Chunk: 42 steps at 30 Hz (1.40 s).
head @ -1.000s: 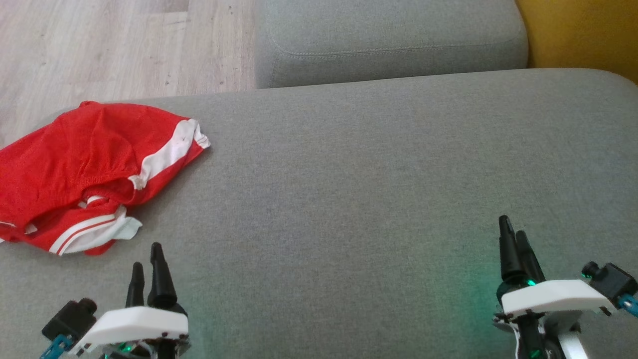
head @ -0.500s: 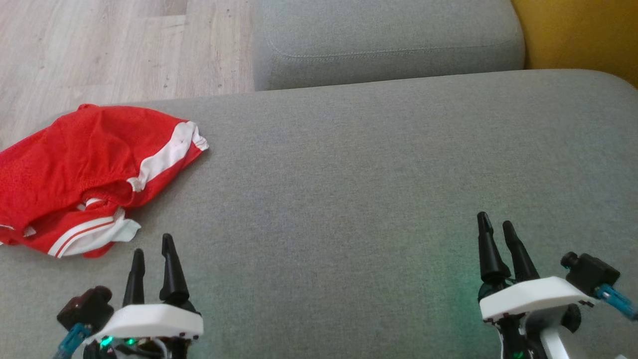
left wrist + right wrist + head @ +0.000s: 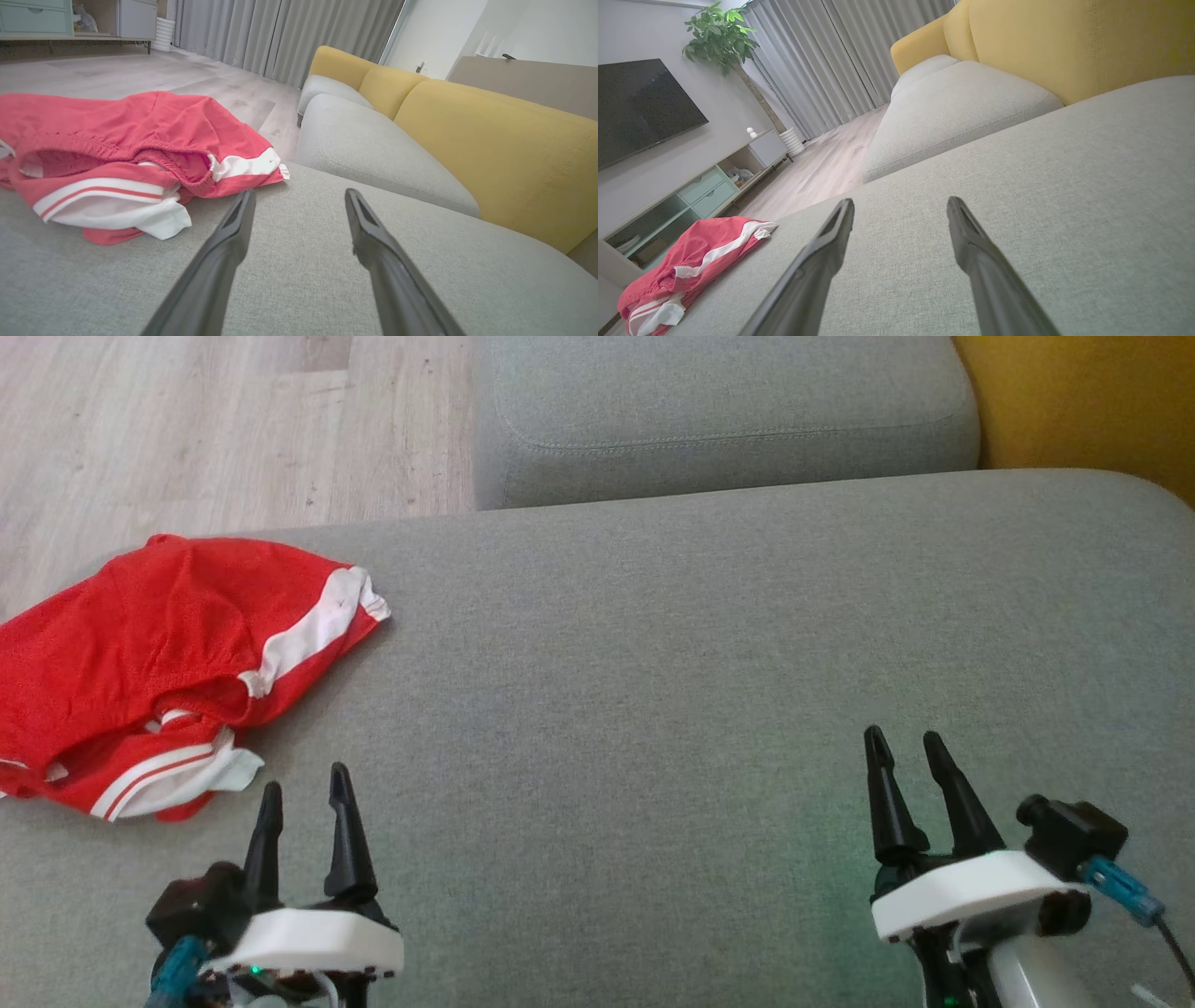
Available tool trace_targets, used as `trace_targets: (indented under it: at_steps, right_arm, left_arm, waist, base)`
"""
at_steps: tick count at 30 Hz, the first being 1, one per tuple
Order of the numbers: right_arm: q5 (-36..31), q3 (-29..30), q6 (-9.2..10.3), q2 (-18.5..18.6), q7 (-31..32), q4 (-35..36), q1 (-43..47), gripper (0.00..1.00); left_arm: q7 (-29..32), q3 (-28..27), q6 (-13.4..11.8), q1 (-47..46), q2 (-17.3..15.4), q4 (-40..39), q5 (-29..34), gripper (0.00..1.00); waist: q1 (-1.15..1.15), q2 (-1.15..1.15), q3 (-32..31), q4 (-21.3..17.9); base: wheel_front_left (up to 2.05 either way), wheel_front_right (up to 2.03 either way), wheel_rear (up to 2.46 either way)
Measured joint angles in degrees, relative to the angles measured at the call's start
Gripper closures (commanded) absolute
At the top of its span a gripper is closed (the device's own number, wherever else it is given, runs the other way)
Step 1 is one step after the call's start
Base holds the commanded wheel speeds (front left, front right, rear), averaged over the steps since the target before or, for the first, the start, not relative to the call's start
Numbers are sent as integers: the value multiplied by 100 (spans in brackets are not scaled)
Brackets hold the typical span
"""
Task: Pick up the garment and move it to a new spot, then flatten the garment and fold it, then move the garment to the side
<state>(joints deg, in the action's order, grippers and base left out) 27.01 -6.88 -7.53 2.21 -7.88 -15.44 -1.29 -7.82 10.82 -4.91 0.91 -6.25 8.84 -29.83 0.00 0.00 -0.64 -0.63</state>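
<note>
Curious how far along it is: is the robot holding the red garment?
No, the garment lies crumpled on the grey cushion, apart from the open left gripper and right gripper.

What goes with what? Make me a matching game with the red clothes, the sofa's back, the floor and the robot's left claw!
Things:
1. red garment
2. sofa backrest
3. floor
4. left gripper

Descriptions:
A. pale wood
B. open, holding nothing
C. yellow
D. crumpled at the left end of the grey cushion

Pairs: 1-D, 2-C, 3-A, 4-B
</note>
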Motion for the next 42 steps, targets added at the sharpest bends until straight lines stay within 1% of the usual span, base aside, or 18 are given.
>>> trace_targets:
  at_steps: [10, 17, 18, 25, 38, 42]
  right_arm:
    - [-777, -89, 0, 4, -157, 79, -58, 0]
    - [-1249, -147, 0, 8, -279, 119, -59, 0]
    - [-1327, -154, 0, 8, -298, 126, -59, 0]
    - [-1692, -178, 0, 11, -415, 160, -60, 0]
    - [-2720, -338, 0, 16, -645, 190, -65, 0]
    - [-2762, -342, 0, 18, -649, 202, -72, 0]
  left_arm:
    - [-157, 135, -115, 3, -58, -115, 715, 0]
    - [-293, 216, -125, 5, -69, -194, 1198, 0]
    - [-296, 222, -164, 7, -71, -202, 1274, 0]
    - [-434, 259, -174, 36, -86, -259, 1748, 0]
    - [-657, 303, -200, 79, -93, -292, 2764, 0]
    - [-664, 298, -198, 79, -92, -301, 2806, 0]
  waist:
    - [0, 0, 11, -12]
    - [0, 0, 19, -12]
    - [0, 0, 17, -13]
    - [0, 0, -27, -42]
    - [0, 0, -25, -77]
    - [0, 0, -16, -72]
  base:
    - [0, 0, 0]
    - [0, 0, 0]
    - [0, 0, 0]
    - [0, 0, 0]
    - [0, 0, 0]
    - [0, 0, 0]
